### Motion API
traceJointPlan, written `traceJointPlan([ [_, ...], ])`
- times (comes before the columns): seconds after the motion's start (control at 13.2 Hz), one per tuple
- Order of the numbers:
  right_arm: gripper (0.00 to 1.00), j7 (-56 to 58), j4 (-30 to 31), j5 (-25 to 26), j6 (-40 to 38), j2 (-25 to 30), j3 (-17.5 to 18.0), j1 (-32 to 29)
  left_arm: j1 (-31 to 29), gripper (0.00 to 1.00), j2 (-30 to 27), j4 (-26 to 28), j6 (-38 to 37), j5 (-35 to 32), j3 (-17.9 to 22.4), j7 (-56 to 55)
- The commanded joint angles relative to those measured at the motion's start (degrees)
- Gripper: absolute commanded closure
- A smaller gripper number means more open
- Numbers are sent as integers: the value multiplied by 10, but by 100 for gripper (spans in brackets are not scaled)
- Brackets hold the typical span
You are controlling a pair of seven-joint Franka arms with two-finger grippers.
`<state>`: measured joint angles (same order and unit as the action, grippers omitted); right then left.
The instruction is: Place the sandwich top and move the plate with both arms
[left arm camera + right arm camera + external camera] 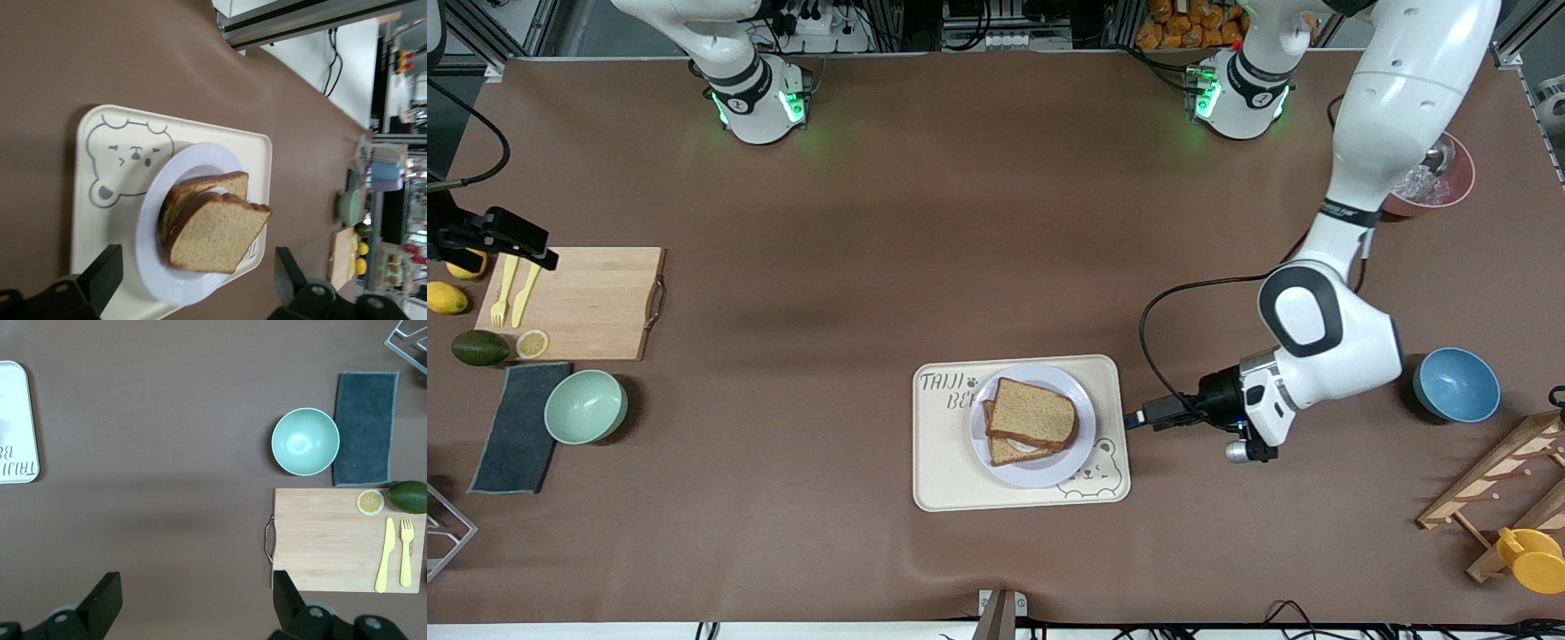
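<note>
The sandwich top, a plain brown slice, lies askew on a lower slice with a bit of egg white showing between them. Both rest on the pale round plate, which stands on the cream bear tray. My left gripper hangs low and open just off the tray's edge toward the left arm's end, pointing at the plate with nothing held. My right gripper waits open and empty, high over the right arm's end by the cutting board.
A cutting board carries a yellow knife, fork and lemon slice. Near it are a green bowl, a grey cloth, an avocado and lemons. At the left arm's end: a blue bowl, a wooden rack, a red bowl.
</note>
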<state>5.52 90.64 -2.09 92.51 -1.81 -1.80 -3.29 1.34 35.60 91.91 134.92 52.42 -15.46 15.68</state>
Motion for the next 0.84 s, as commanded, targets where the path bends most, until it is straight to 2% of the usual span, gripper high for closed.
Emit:
traceJointPlan([
  [0.0,0,-6,-10,1,-8,-3,5,-6,-19,0,-53,6,-67,-114,3,-77],
  [0.15,0,-6,-11,2,-8,-3,5,-4,-35,0,-75,-22,-151,-217,3,-117],
  [0.38,0,-7,-10,2,-8,-3,5,-5,-50,0,-139,-37,-266,-310,3,-169],
  [0.53,0,-6,-12,2,-8,-3,5,-6,-73,0,-172,-44,-310,-378,3,-171],
  [0.76,0,-5,-15,1,-8,2,4,-6,-73,0,-222,-50,-352,-441,3,-173],
])
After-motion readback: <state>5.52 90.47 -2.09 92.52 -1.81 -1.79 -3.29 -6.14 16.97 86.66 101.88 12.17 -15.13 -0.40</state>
